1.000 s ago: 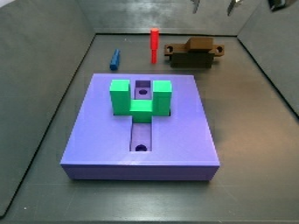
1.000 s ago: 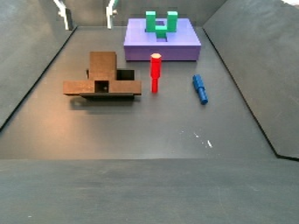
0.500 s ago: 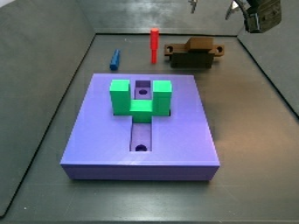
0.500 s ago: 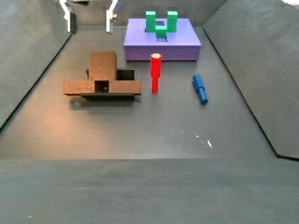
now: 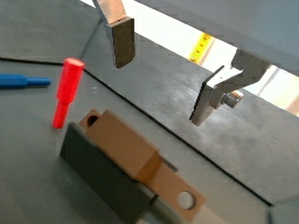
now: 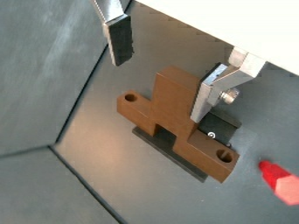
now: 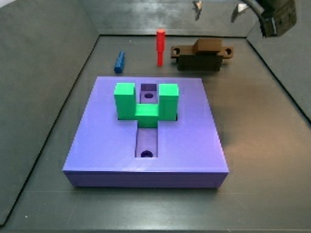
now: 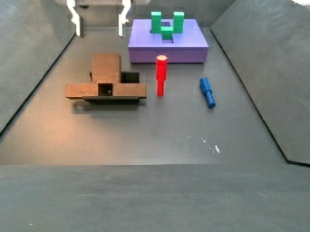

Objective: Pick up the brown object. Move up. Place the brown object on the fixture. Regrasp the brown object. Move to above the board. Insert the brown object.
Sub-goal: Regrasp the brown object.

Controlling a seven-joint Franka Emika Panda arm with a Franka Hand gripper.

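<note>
The brown object [image 8: 107, 67] rests across the small dark fixture [image 8: 126, 80], near the back wall in a side view [image 7: 202, 50]. My gripper [image 8: 100, 18] hangs open well above it, with nothing between the fingers. In both wrist views the silver fingers [image 6: 119, 39] stand wide apart over the brown object [image 6: 170, 107], apart from it; its round end hole [image 5: 184, 200] shows beyond the fixture [image 5: 100, 171]. The gripper [image 7: 219, 9] is at the frame's upper edge. The purple board [image 7: 183, 146] with its green block [image 7: 145, 100] lies apart from the fixture.
A slim red peg [image 7: 159, 45] stands upright beside the fixture and a small blue peg [image 7: 120, 62] lies on the floor next to it. Grey walls [image 8: 36, 82] close in the floor on its sides.
The open gripper has come lower into both side views and shifted slightly. The brown object, pegs and board have not moved.
</note>
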